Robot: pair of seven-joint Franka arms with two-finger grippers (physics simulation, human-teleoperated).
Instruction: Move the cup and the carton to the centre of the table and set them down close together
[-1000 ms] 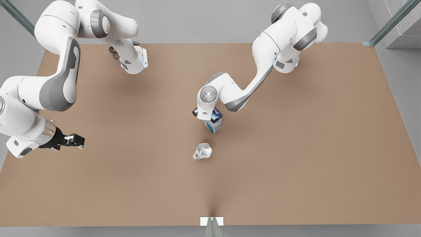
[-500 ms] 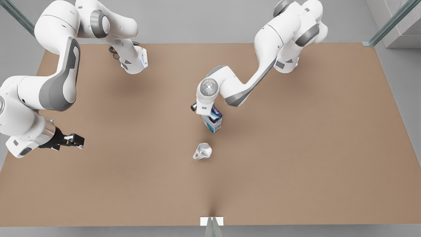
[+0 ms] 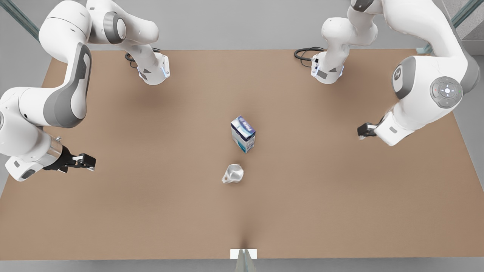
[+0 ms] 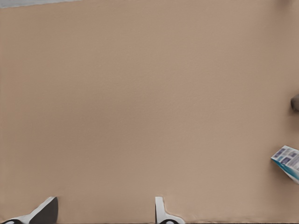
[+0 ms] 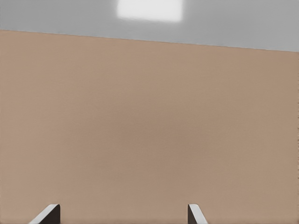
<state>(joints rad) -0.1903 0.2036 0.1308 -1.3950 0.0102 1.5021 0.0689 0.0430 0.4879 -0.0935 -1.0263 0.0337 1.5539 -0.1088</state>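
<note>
The blue and white carton (image 3: 243, 134) stands upright near the middle of the light-brown table (image 3: 151, 211), and its corner also shows in the left wrist view (image 4: 287, 161). The pale faceted cup (image 3: 233, 173) lies a short way in front of the carton, apart from it. My left gripper (image 3: 90, 163) hovers open at the front view's left, far from both; its fingers (image 4: 161, 212) stand wide apart over bare table. Far off at the front view's right, my right gripper (image 3: 361, 131) is open, with its fingers (image 5: 194, 212) spread and nothing between them.
The two arm bases (image 3: 153, 71) (image 3: 327, 71) stand at the table's back edge, with a black cable (image 3: 304, 53) beside the one on the front view's right. A small white plate (image 3: 243, 254) sits at the middle of the near edge. Grey floor surrounds the table.
My right gripper let go of the carton and swung away from the table's middle to the front view's right. The carton stays upright where it was. The cup and left arm hardly moved.
</note>
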